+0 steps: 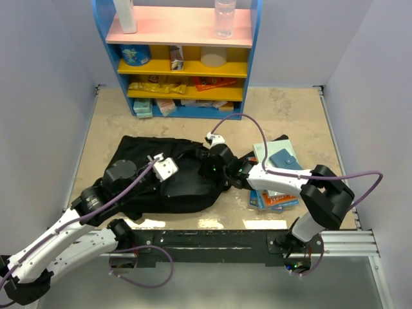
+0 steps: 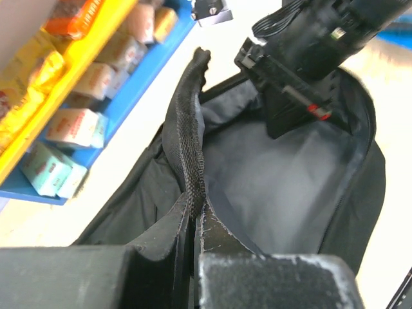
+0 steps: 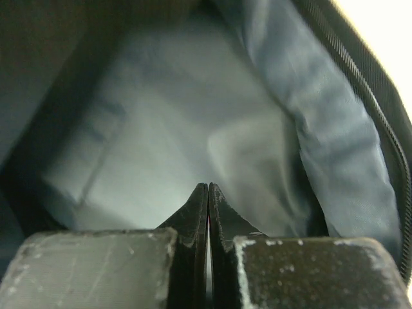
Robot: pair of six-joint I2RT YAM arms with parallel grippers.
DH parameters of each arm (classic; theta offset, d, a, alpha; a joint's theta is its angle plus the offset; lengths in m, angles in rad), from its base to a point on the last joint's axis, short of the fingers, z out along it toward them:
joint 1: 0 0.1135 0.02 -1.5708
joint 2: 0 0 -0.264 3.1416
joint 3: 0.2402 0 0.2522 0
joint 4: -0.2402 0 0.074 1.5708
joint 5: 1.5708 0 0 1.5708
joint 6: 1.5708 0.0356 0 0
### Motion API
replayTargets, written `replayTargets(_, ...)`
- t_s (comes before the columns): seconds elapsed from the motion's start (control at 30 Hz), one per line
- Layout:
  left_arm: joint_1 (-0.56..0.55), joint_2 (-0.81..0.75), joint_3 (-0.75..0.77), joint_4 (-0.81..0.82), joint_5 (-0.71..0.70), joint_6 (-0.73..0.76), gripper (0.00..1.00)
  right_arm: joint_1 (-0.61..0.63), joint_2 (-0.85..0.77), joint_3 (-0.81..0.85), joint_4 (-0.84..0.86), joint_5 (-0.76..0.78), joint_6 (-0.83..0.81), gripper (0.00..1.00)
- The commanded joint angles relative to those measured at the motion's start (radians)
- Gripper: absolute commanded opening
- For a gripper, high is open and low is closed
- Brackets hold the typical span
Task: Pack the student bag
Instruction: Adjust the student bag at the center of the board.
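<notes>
The student bag [image 1: 164,187], a large black backpack, lies flat on the table with its opening facing right. My left gripper [image 1: 165,168] is shut on the bag's black webbed rim [image 2: 188,138] and holds the opening up; its jaws [image 2: 196,209] pinch the fabric. My right gripper [image 1: 215,168] reaches into the opening and also shows in the left wrist view [image 2: 293,77]. In the right wrist view it [image 3: 207,187] is shut with nothing seen between the jaws, facing the grey lining [image 3: 167,129]. A stack of books [image 1: 278,168] lies just right of the bag.
A blue and yellow shelf [image 1: 252,38] with boxes and packets stands at the back, with a clear bottle [image 1: 224,18] and a white bottle [image 1: 125,14] on top. Side walls close in the table. A metal rail [image 1: 212,241] runs along the near edge.
</notes>
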Motion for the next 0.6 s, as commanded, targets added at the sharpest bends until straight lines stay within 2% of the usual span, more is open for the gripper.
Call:
replayTargets(0.0, 0.007, 0.013, -0.051, 0.137, -0.019, 0.036, 0.00, 0.023, -0.020, -0.051, 0.053, -0.038, -0.050, 0.00)
replayTargets(0.2, 0.010, 0.038, -0.077, 0.257, -0.034, 0.033, 0.00, 0.060, -0.040, -0.152, 0.004, -0.030, -0.024, 0.00)
replayTargets(0.33, 0.010, 0.034, -0.071, 0.376, -0.049, 0.129, 0.00, 0.120, -0.075, -0.228, 0.012, -0.050, -0.010, 0.00)
replayTargets(0.4, 0.013, 0.057, -0.042, 0.384, -0.060, 0.142, 0.00, 0.149, -0.094, -0.241, -0.012, -0.044, -0.007, 0.00)
replayTargets(0.43, 0.016, 0.059, -0.026, 0.321, -0.039, 0.139, 0.00, 0.149, -0.108, -0.230, -0.028, -0.035, -0.008, 0.00)
replayTargets(0.47, 0.016, 0.057, -0.010, 0.274, 0.042, 0.134, 0.00, 0.147, -0.153, -0.209, -0.046, 0.014, -0.011, 0.19)
replayTargets(0.53, 0.016, 0.032, 0.024, 0.126, 0.140, 0.131, 0.00, 0.138, -0.203, -0.149, -0.150, 0.112, -0.069, 0.44)
replayTargets(0.57, 0.018, 0.009, 0.030, 0.090, 0.202, 0.131, 0.00, 0.112, -0.226, -0.083, -0.167, 0.145, -0.088, 0.65)
